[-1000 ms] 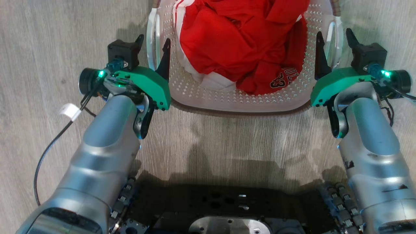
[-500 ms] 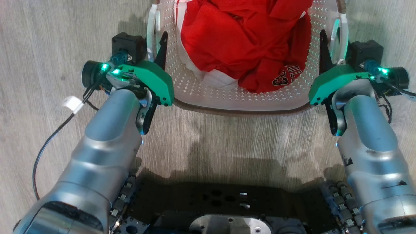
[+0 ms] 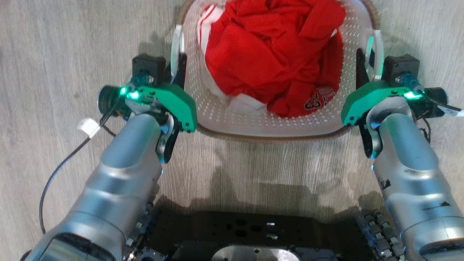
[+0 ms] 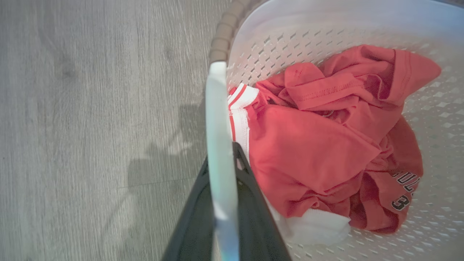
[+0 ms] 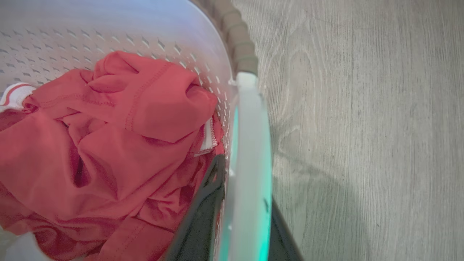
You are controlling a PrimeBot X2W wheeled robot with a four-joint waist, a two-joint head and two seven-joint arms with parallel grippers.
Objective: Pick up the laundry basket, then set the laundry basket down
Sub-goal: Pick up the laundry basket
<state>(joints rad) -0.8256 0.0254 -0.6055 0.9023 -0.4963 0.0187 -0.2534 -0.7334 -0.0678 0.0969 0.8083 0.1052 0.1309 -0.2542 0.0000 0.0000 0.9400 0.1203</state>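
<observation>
Here we see the laundry basket (image 3: 268, 125) down at the floor (image 3: 54, 54), centred between our arms, handle-to-handle line running side to side. The left gripper (image 3: 176, 66) clamps the left handle (image 4: 219, 145), the right gripper (image 3: 369, 64) the right handle (image 5: 250, 152); an even, vertical lift seems due.

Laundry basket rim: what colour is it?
Brown, against the white perforated walls of the laundry basket. Left wrist view shows it best.
</observation>
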